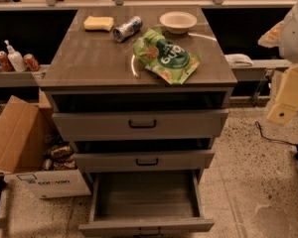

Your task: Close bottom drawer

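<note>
Your gripper (282, 110) sits way off at the right edge, higher than the cabinet top and well clear of the cabinet (94, 58). It's fully open. The bottom drawer (145, 197) is pulled way out toward the camera, grey inside showing, front panel down at the lower edge. The middle drawer (102, 161) sticks out a bit too. On top you've got a green snack bag (165, 57), a tipped can (127, 28), a yellow sponge (99, 23) and a bowl (178, 22).
</note>
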You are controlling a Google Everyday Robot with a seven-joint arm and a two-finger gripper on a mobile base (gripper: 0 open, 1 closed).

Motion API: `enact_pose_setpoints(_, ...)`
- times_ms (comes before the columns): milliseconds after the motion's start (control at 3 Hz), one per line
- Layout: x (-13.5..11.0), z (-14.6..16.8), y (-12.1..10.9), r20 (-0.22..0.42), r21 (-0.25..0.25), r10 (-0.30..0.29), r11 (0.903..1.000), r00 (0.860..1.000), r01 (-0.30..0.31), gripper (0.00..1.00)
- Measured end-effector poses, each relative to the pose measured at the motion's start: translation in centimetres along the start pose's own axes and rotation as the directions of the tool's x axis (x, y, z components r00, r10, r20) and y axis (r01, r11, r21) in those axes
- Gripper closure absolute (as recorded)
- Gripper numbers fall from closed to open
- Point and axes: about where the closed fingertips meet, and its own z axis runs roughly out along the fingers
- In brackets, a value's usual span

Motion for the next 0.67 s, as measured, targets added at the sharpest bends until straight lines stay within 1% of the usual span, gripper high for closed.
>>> enact_pose_setpoints(333,0.0,0.0,0.0,0.000,0.000,0.000,1.0000,1.000,0.000,0.00)
enact_pose_setpoints(667,0.3,2.5,1.5,0.061,-0.037,0.077,0.9965,0.995,-0.075,0.00)
